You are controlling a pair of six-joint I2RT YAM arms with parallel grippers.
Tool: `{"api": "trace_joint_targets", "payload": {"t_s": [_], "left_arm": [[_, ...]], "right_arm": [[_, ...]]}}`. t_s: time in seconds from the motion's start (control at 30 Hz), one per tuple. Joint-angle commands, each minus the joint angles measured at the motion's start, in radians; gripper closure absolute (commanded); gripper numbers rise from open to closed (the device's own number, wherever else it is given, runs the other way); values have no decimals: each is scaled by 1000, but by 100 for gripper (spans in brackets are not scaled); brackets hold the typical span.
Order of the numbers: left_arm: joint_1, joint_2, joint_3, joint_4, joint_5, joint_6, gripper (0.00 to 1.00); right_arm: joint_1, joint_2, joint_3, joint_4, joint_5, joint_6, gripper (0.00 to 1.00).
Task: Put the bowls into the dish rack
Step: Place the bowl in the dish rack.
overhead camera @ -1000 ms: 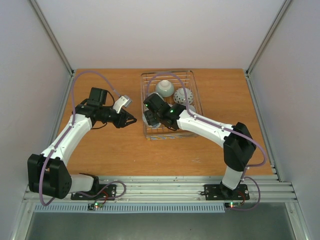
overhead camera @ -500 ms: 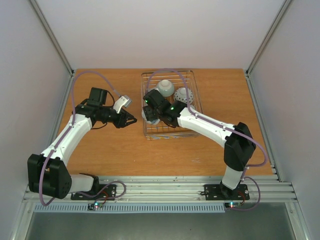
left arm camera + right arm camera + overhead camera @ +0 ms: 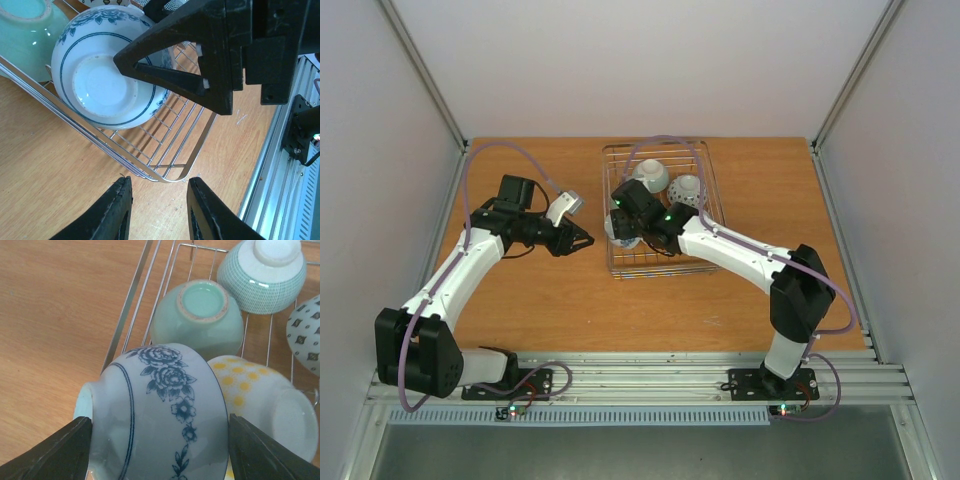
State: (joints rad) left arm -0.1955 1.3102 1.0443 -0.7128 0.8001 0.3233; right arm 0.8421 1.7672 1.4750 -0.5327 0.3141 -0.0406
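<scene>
Right tool [image 3: 159, 460] grips the blue-flowered bowl [image 3: 160, 390] at the dish rack [image 3: 129, 300] edge; left tool [image 3: 157, 210] hangs empty, jaws apart, above the counter [image 3: 50, 190].

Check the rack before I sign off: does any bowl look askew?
The blue-flowered bowl lies on its side in the right gripper, while the celadon bowl beside it sits foot-up in the dish rack.

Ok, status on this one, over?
Left gripper open, empty, beside dish rack. Right gripper shut on blue-flowered bowl, tipped on its side at rack's left side. Yellow-dotted bowl close beside it.
</scene>
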Motion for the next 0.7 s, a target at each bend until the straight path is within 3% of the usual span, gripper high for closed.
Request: {"api": "trace_joint_targets", "payload": {"t_s": [0.0, 0.3, 0.67], "left_arm": [[8, -11, -13, 30, 26, 14, 69], [8, -6, -12, 29, 26, 14, 69], [8, -8, -12, 28, 23, 14, 69]], "right_arm": [[-35, -55, -51, 74, 48, 122, 99], [-51, -45, -71, 78, 87, 225, 99], [-50, 31, -23, 54, 87, 236, 99]]}}
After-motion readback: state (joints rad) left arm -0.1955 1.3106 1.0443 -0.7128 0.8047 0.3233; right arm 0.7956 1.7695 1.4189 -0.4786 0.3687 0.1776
